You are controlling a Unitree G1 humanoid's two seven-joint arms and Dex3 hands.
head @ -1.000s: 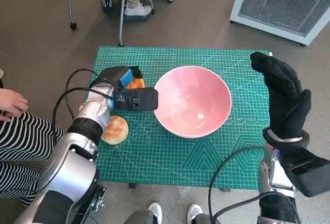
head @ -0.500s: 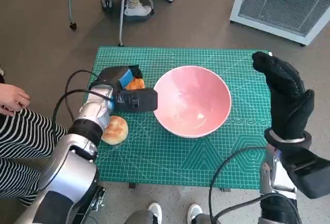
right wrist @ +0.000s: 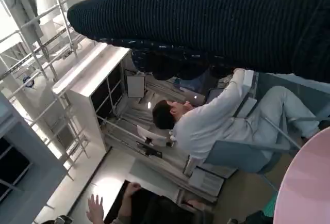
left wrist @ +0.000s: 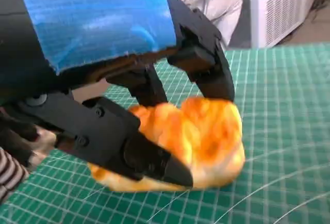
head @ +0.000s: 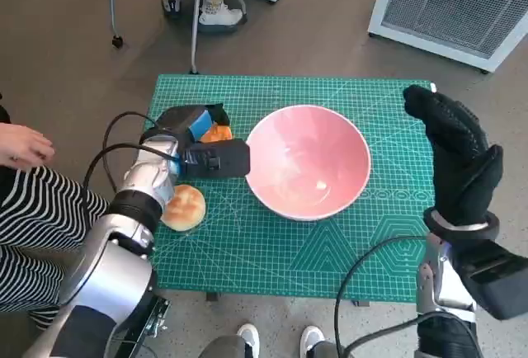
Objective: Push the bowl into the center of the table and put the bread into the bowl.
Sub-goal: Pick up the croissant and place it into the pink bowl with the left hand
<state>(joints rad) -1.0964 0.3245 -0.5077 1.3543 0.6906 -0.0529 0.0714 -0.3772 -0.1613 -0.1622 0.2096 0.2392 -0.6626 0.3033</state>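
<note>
The left robot hand grips an orange-glazed bread piece beside the pink bowl; the right robot hand hovers open-fingered, holding nothing.

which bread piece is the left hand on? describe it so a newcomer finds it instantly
Start at the big pink bowl on the green cutting mat. On the bowl's left side, the blue-taped black left hand closes its fingers around a glossy orange-brown lumpy pastry. The other piece, a pale round bun, lies nearer the robot, beside that forearm.
</note>
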